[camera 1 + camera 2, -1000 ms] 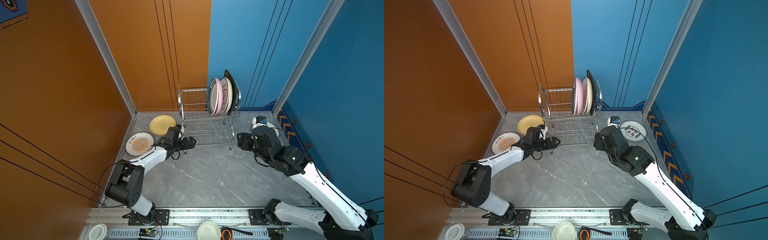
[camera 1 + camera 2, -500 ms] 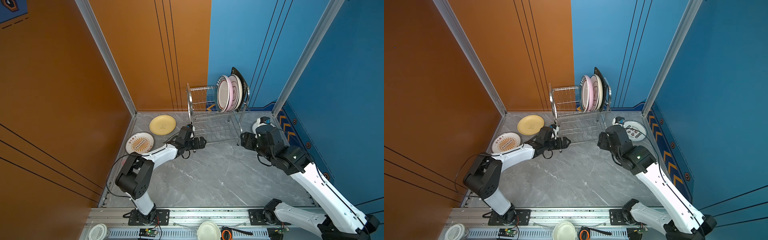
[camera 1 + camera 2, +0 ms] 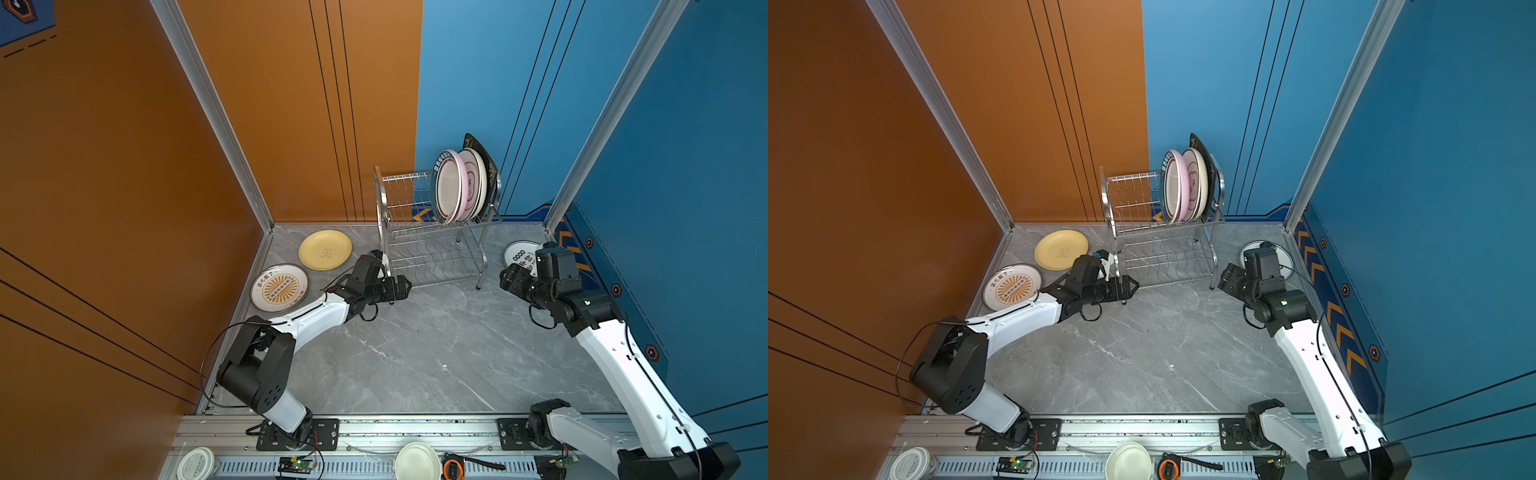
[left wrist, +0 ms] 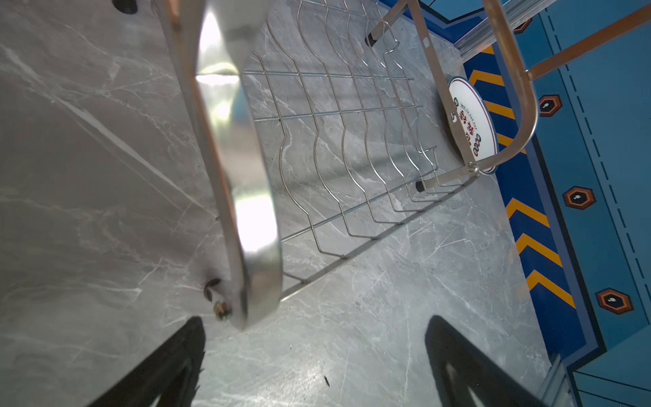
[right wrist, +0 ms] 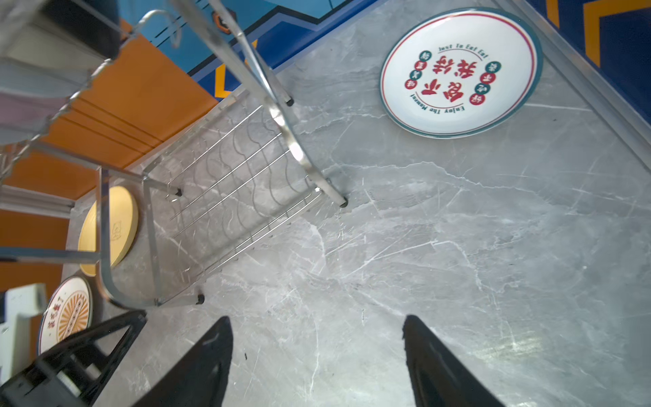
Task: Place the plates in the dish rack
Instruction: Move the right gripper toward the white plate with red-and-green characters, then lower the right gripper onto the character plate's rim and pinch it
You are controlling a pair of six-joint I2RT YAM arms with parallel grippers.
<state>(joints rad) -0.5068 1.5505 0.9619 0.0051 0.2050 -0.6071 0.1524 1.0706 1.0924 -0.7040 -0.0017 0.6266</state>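
Observation:
The steel dish rack (image 3: 379, 199) (image 3: 1105, 199) stands at the back of the grey floor. Its upper tier holds several upright plates (image 3: 451, 189) (image 3: 1177, 189): white, pink, cream and black. A yellow plate (image 3: 325, 249) (image 5: 116, 225) and a sunburst plate (image 3: 279, 288) (image 5: 67, 313) lie flat to its left. A white plate with red characters (image 5: 459, 72) (image 4: 472, 119) lies to its right, partly behind my right arm. My left gripper (image 3: 405, 286) (image 4: 313, 324) is open and empty beside the rack's front left leg (image 4: 246, 197). My right gripper (image 3: 505, 279) (image 5: 317, 320) is open and empty off the rack's front right leg.
Orange wall on the left, blue wall on the right and behind. Along the front rail sit a small white bowl (image 3: 417, 461), a white lidded tub (image 3: 196, 463) and an orange tape measure (image 3: 453, 468). Bare grey floor (image 3: 415, 353) spreads between the arms.
The dish rack has shifted to the right with its plates. My left gripper has moved right alongside it. My right gripper has backed off to the right and its jaws have widened.

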